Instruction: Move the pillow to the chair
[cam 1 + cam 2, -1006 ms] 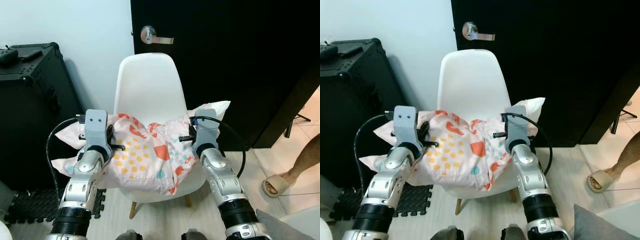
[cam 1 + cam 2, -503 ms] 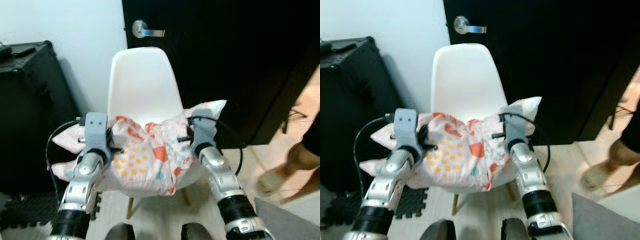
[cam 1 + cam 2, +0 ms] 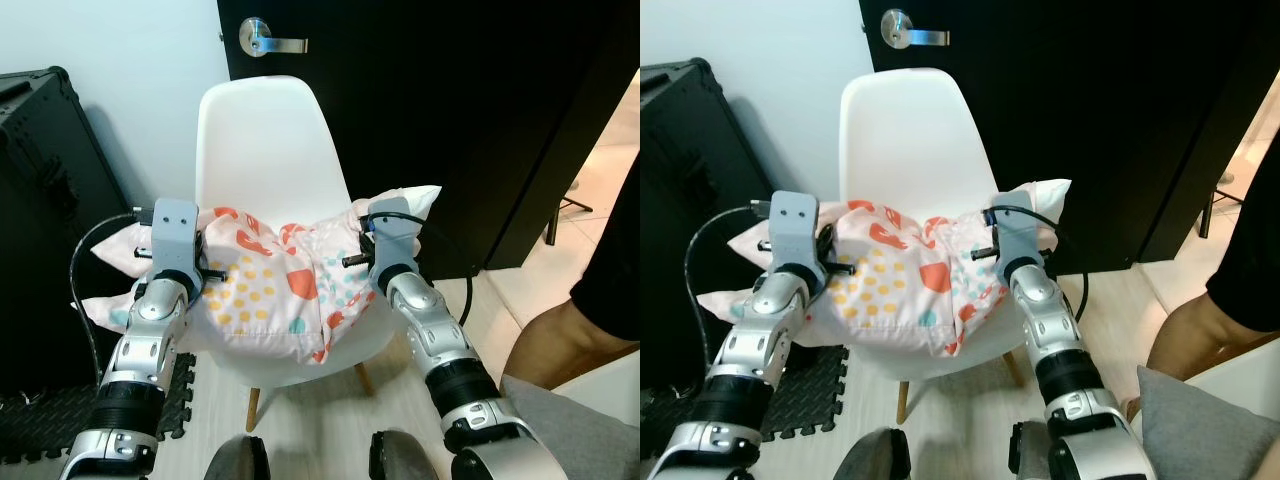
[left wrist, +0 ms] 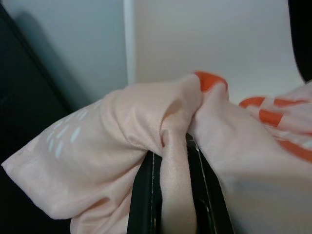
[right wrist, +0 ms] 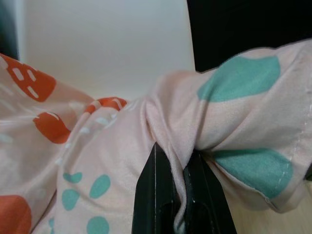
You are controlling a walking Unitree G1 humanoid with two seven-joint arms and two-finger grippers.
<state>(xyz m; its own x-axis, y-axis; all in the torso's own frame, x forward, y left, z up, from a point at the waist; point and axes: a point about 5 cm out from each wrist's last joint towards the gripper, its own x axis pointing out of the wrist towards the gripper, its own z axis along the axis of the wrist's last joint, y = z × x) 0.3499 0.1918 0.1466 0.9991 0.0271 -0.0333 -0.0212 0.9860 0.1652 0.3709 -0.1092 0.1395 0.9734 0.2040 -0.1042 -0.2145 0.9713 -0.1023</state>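
The pillow (image 3: 275, 290), pale pink with orange, yellow and teal shapes, is held between the two arms over the seat of the white chair (image 3: 262, 140). Its middle sags onto the seat, while its two ends stick out past the chair's sides: one corner toward the black case (image 3: 40, 190) on the left, the other toward the black door (image 3: 450, 110) on the right.

The left gripper (image 4: 170, 187) is at the pillow's left end; its jaws are clenched on a bunched fold of the pink fabric, which squeezes out between the two black fingers (image 4: 144, 195) in the left wrist view. The right gripper (image 5: 179, 195) is at the pillow's right end, its jaws likewise clenched on a gathered pleat of the pillow, with teal patches lying on either side of the pinch.

The chair stands with its back against the pale wall and the edge of the door, whose silver door handle (image 3: 268, 38) sits just above the chair's backrest. A black foam mat (image 3: 60, 425) lies on the floor beside the chair's wooden legs. At the right edge a person's leg (image 3: 560, 340) is in view, near a grey cushion (image 3: 1195, 425) in the lower right corner
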